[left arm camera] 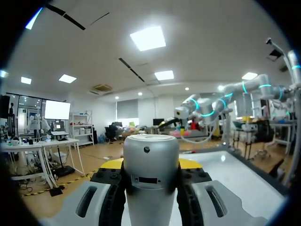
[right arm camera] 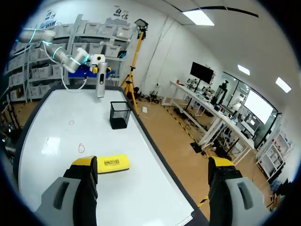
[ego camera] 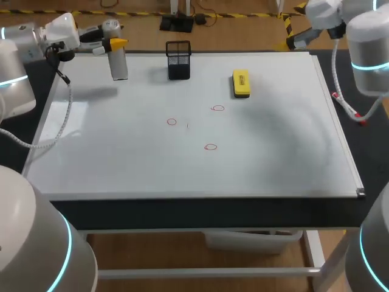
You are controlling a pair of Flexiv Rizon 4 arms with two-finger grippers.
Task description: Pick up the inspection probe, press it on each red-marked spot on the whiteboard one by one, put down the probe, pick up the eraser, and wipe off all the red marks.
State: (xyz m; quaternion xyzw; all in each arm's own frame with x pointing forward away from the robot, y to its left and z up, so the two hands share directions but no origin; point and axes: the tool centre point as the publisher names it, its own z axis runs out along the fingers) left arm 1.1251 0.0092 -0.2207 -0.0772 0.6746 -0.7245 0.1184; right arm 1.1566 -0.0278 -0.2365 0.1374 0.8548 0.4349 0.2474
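Two grippers hang near the far corners of a whiteboard (ego camera: pixel 121 170). The left gripper (ego camera: pixel 113 44) is pinched on the silver inspection probe (ego camera: pixel 119 66), with one finger on each side of its barrel. It holds the probe upright, the lower end hanging below the fingers over the board's far corner. That end does not touch the board. The right gripper (right arm camera: pixel 154 164) is spread wide, with nothing between its fingers. The yellow eraser (right arm camera: pixel 110 163) lies flat on the board just ahead of one of its fingers. Further ahead stands a black mesh cup (right arm camera: pixel 119 115), and beyond that the probe. Three red circles (ego camera: pixel 211 146) are drawn on the board between the two grippers, well apart from the probe, one of them near the eraser.
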